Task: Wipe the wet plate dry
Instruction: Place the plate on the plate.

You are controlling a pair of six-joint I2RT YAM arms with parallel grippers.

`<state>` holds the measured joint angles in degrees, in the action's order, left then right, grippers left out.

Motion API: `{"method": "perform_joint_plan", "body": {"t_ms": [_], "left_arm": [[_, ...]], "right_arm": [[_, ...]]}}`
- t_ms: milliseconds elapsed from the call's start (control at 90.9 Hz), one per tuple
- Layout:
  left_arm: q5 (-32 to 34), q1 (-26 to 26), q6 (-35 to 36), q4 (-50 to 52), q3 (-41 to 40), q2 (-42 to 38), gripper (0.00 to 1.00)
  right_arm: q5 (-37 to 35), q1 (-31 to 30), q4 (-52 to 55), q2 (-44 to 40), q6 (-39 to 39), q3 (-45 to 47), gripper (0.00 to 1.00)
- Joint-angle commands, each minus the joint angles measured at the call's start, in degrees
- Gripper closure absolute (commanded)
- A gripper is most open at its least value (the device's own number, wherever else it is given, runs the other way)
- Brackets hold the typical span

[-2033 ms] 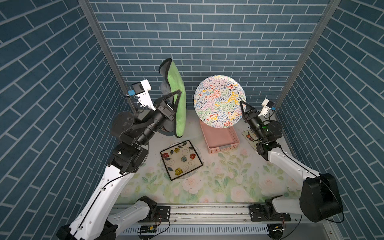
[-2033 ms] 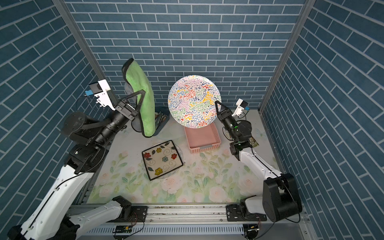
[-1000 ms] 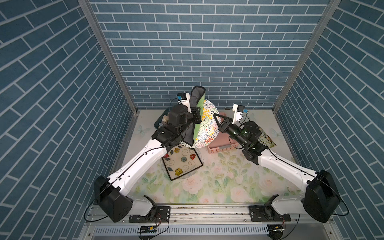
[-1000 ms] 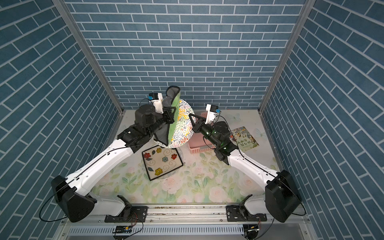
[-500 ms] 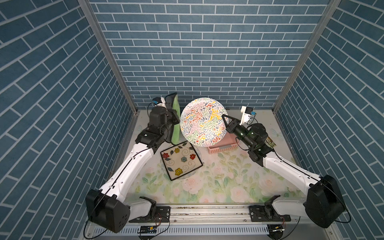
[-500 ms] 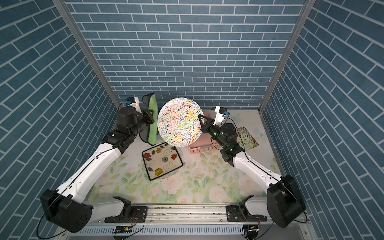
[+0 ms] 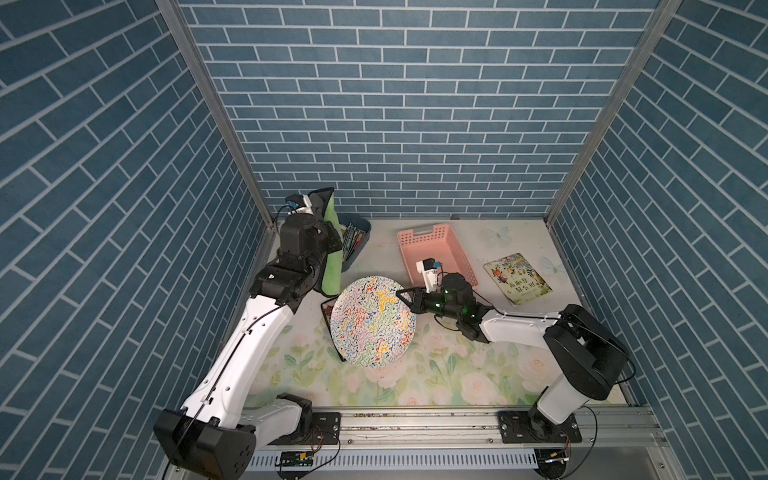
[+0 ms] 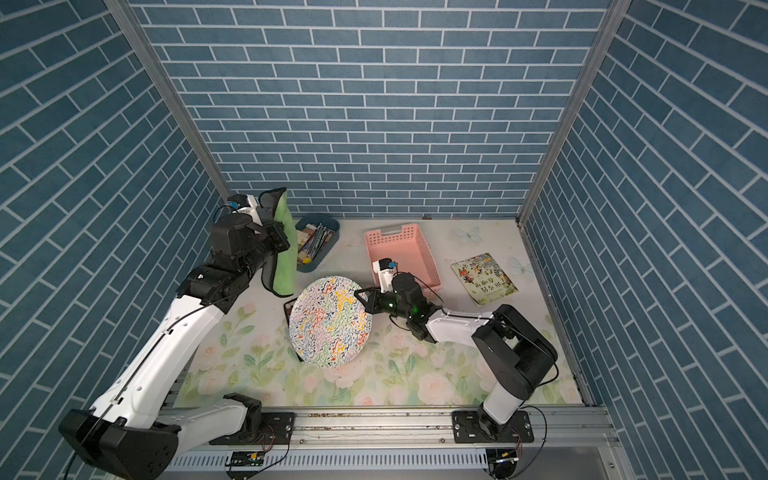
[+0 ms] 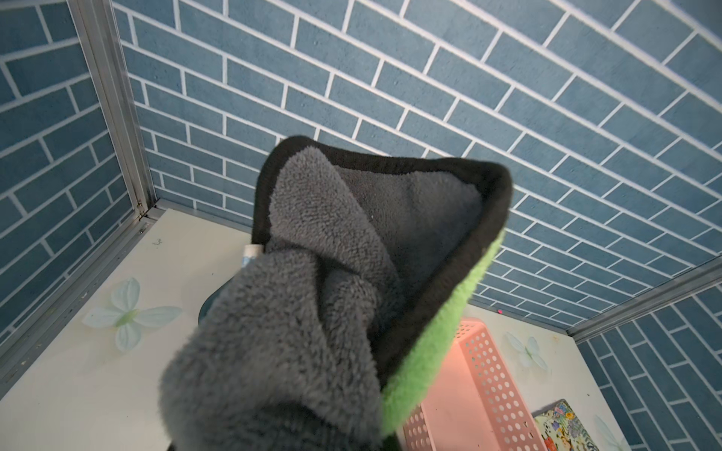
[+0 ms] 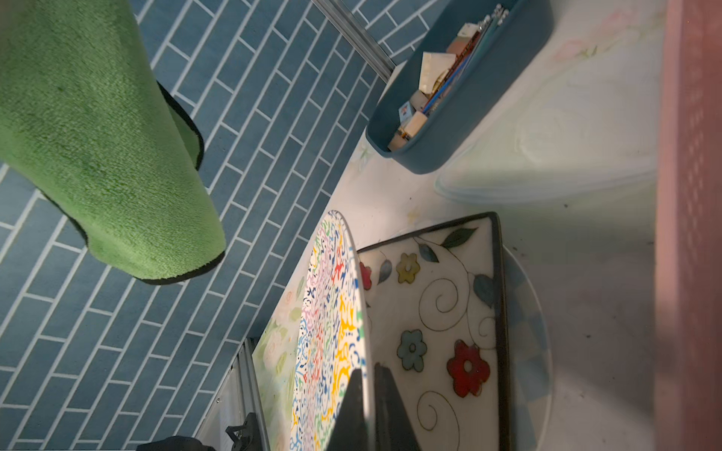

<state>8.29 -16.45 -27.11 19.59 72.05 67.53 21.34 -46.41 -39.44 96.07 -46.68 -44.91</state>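
The plate (image 7: pixel 373 322) is round with a dense multicoloured squiggle pattern. It is tilted, low over the table. My right gripper (image 7: pixel 405 297) is shut on its rim, and in the right wrist view the two dark fingers (image 10: pixel 385 414) pinch the plate's edge (image 10: pixel 332 312). A green and grey cloth (image 7: pixel 330 245) hangs from my left gripper (image 7: pixel 326 233) near the back left corner, apart from the plate. The left wrist view is filled by the cloth (image 9: pixel 332 293), which hides the jaws. The cloth (image 8: pixel 282 249) and the plate (image 8: pixel 330 322) show in both top views.
A square flowered dish (image 10: pixel 437 312) lies on the table under the held plate; only its dark corner (image 7: pixel 325 309) shows from above. A blue bin of pens (image 7: pixel 355 241) stands at the back left, a pink basket (image 7: pixel 436 249) behind my right arm, and a picture book (image 7: pixel 517 279) to the right.
The cloth was against the plate a second ago. My left arm has drawn back to the corner with it. My right arm has lowered the plate over the square dish.
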Motion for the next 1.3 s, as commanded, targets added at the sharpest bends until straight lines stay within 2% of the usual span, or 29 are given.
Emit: {"method": "perform_joint_plan", "body": {"t_ms": [0,209,352,429,550,715,847,913,1133,1287], "left_arm": [[-0.63,0.36,0.18,-0.19,-1.95,0.25,1.0],[-1.8,0.36,-0.04,-0.21,-2.7,1.04,1.0],[-1.83,0.36,0.09,-0.21,-3.02,0.85,1.0],[-2.03,0.36,0.05,-0.53,-3.49,0.99,1.0],[-2.56,0.36,-0.09,-0.87,-3.71,1.41,1.0],[-3.42,0.36,-0.37,-1.53,-3.87,1.94,1.0],[-4.6,0.36,-0.57,-1.98,-4.02,2.5,1.0],[-5.12,0.36,-0.64,-2.22,-4.0,2.9,1.0],[-8.19,-0.06,-2.51,-7.13,-3.4,8.04,1.0],[-8.5,-3.71,-1.68,-8.62,4.77,20.4,1.0]], "right_arm": [[1.51,-0.69,-6.73,4.51,-1.81,-4.24,1.0],[-0.43,-1.89,-5.85,12.85,-1.99,-8.63,1.0],[-7.64,-2.69,6.46,15.02,2.85,-12.16,1.0],[-10.72,-3.41,13.18,16.25,6.45,-14.61,0.87],[-16.47,-5.08,22.42,17.8,12.82,-18.47,0.74],[-21.64,-6.59,26.51,17.74,16.89,-20.6,0.62],[-23.48,-7.35,28.18,15.84,18.29,-21.68,0.4],[-23.73,-7.46,28.95,14.38,18.56,-21.84,0.33],[-23.88,-7.26,26.45,2.33,16.47,-19.16,0.27],[-27.5,-5.1,23.35,-7.23,14.72,-14.13,0.23]]}}
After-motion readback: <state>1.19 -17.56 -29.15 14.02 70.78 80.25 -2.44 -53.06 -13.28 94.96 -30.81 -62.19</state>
